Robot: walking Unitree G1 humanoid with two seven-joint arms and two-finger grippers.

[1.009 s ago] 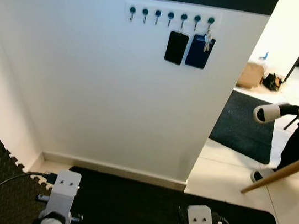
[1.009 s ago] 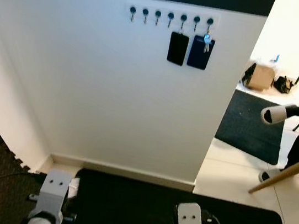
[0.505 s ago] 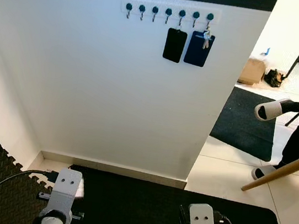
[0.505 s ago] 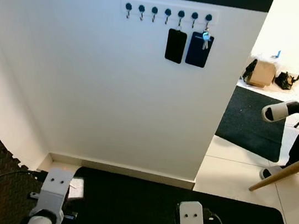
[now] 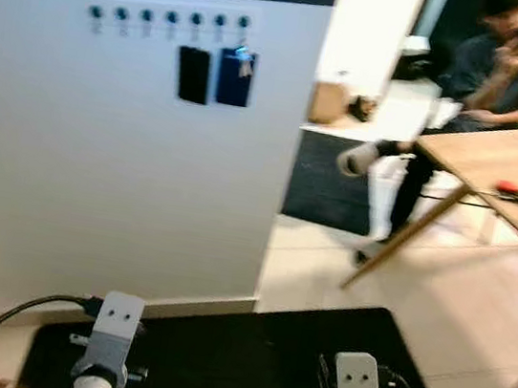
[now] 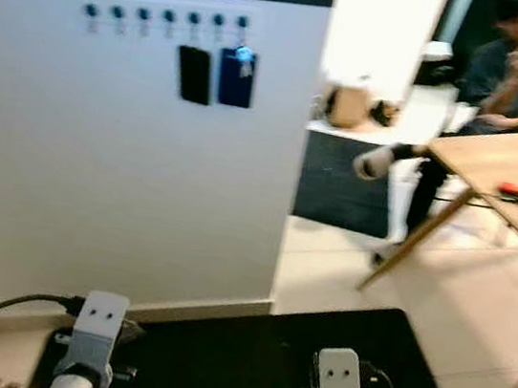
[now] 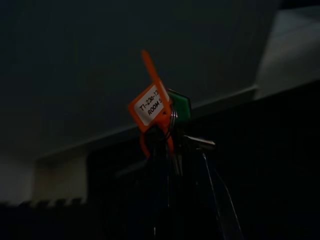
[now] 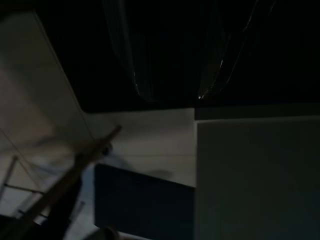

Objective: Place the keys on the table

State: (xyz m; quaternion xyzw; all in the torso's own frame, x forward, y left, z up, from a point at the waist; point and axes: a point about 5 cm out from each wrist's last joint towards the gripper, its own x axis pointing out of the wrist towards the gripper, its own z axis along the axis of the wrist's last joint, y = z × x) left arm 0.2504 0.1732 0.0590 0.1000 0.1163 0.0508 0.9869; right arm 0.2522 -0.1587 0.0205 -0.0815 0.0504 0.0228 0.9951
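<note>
Keys (image 7: pixel 167 122) with an orange tag (image 7: pixel 148 106), light, rigid and prone to swinging, sit pinched in the left end effector (image 7: pixel 172 150), best gripped at the ring; wooden worktop (image 5: pixel 508 176) lies at two o'clock; right end effector's (image 8: pixel 170 55) fingers spread.

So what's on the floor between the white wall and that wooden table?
In the left eye view, pale floor and a dark mat lie between the white wall and wooden table.

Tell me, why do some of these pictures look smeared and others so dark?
Both eye views are motion-blurred, softening the hooks and the wooden table. The left wrist view is dim, yet the orange-tagged keys in the left tool stay readable. The right wrist view is darkest, its right tool faintly glinting.
</note>
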